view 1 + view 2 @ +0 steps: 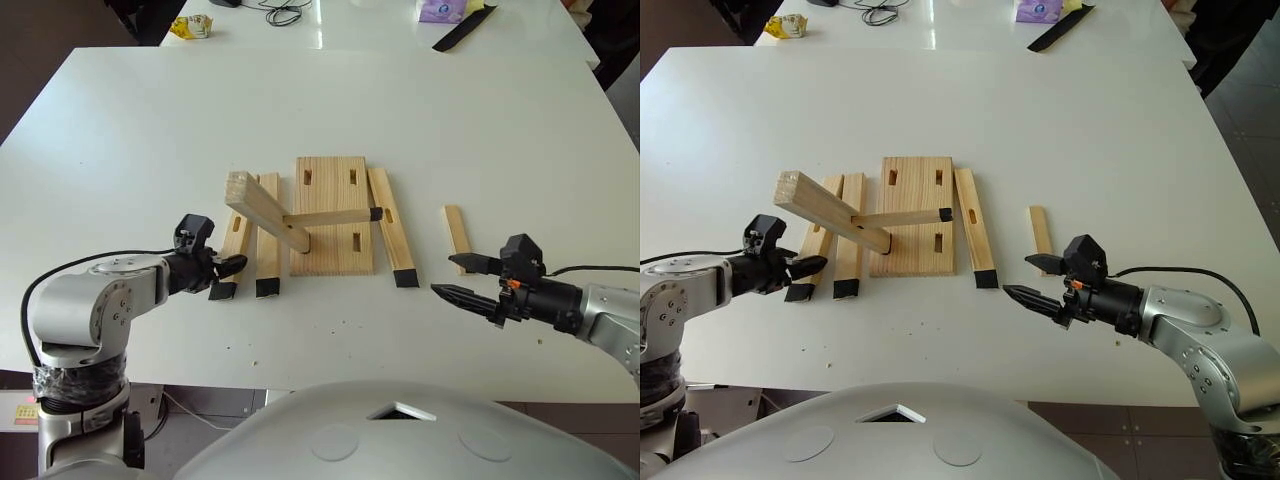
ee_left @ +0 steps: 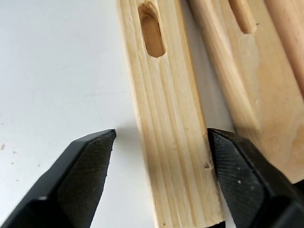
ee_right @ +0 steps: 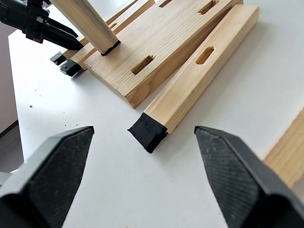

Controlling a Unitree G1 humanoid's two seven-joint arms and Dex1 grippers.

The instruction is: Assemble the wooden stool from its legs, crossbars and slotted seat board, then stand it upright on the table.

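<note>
Judging from how the parts lie, the stool is barely begun. Nearest the robot, the left gripper [image 1: 222,270] sits low over the table [image 1: 120,130] with its fingers [image 2: 85,161] spread to either side of the foot end of the outermost left leg [image 1: 236,248], not yet clamped on it. The right gripper [image 1: 445,274] hovers on the other side, its fingers [image 3: 61,156] wide apart and holding nothing, just short of a short crossbar [image 1: 457,233] lying loose.

Next out, a second leg [image 1: 268,240] lies flat beside the first. A third leg [image 1: 392,228] lies along the right edge of the slotted seat board [image 1: 335,245], which rests flat mid-table.

One thick leg [image 1: 262,208] leans tilted with its dark foot on the board, and a thinner bar [image 1: 330,216] runs from its side across the board. Whether that joint is seated I cannot tell.

Still to do, by my reckoning: fit all the flat legs and the crossbar, then stand the stool up.
</note>
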